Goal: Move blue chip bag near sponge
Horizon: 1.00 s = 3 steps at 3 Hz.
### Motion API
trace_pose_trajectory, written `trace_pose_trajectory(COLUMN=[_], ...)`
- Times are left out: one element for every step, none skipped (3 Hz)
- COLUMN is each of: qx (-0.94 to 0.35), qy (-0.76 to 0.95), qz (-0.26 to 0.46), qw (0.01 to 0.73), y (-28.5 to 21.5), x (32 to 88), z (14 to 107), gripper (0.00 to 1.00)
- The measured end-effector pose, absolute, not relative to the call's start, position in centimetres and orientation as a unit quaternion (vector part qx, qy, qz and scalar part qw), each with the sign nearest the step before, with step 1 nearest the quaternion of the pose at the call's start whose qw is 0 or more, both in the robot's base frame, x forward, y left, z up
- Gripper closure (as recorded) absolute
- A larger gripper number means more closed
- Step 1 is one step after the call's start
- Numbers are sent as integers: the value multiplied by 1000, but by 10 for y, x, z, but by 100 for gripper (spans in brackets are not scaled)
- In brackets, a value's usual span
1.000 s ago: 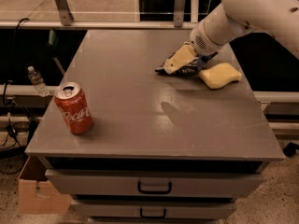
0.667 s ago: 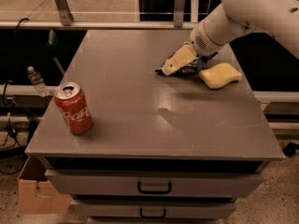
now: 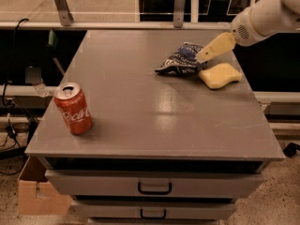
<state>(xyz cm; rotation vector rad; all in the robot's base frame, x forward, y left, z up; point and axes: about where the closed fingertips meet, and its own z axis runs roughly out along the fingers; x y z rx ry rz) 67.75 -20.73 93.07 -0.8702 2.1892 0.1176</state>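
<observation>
Blue chip bag (image 3: 180, 59) just beside sponge (image 3: 219, 75); gripper (image 3: 206, 54) at bag's edge, open, not holding it. Withdraw straight upward, avoiding dragging foil.

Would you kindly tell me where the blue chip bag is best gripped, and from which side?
I would pinch the blue chip bag at its crumpled far edge, coming from above: it lies flat, and the sponge crowds its right side. The gripper hovers at the bag's right end.
</observation>
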Motion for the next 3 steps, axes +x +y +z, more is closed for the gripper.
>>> trace_pose_trajectory(qx=[-333,-351,-381], qy=[837,798,756], qz=[50,68,101], qw=[430,486,522], y=[-269,-301,-303], x=[665,639,620], z=[974,1024,1059], gripper=[0,0,0])
